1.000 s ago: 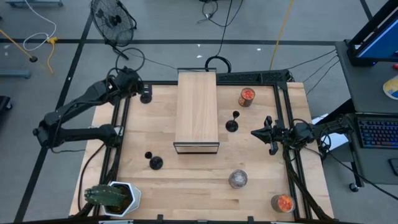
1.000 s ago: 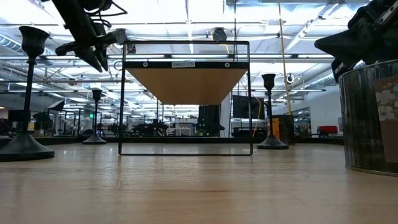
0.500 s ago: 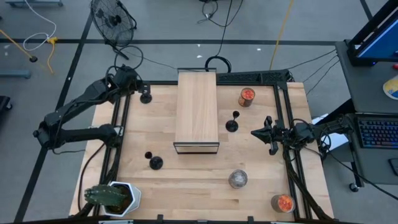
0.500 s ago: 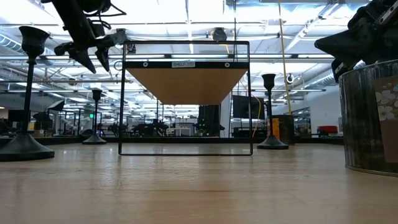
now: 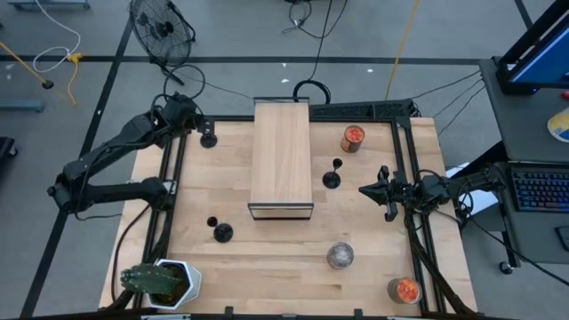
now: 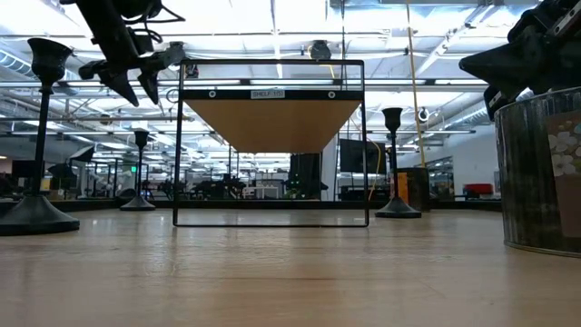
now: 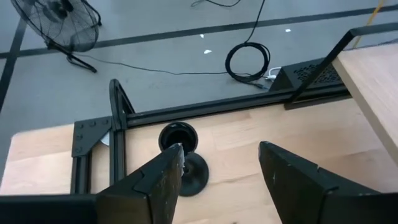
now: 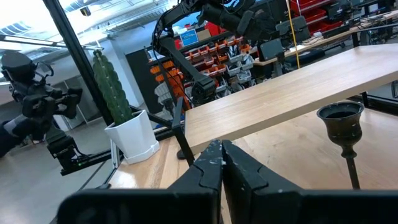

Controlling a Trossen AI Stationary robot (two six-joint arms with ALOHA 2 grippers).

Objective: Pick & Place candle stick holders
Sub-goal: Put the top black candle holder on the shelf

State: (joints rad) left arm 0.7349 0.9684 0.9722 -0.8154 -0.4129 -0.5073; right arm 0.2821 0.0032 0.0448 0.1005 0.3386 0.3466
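Three black candle stick holders stand upright on their round bases on the wooden table. One [image 5: 208, 138] is at the far left corner, one [image 5: 219, 231] at the near left, one [image 5: 332, 176] right of the shelf. My left gripper [image 5: 197, 124] hangs open above the far-left holder [image 7: 181, 157], fingers slanting down and clear of its cup [image 6: 141, 138]. My right gripper [image 5: 373, 189] rests shut at the table's right side, holding nothing, with the right-hand holder [image 8: 342, 129] in front of it.
A wood-topped shelf on a black frame [image 5: 283, 158] stands mid-table. Glass jars with orange contents sit at the far right [image 5: 353, 138] and near right [image 5: 404, 290]; a silvery jar [image 5: 340, 255] sits between. A potted cactus [image 5: 164, 283] fills the near left corner. Black frame rails [image 7: 118, 134] edge the table.
My left gripper has opened its fingers while staying above the far-left candle stick holder, with a slight roll of the wrist. The holder stands where it stood. The right arm has kept still.
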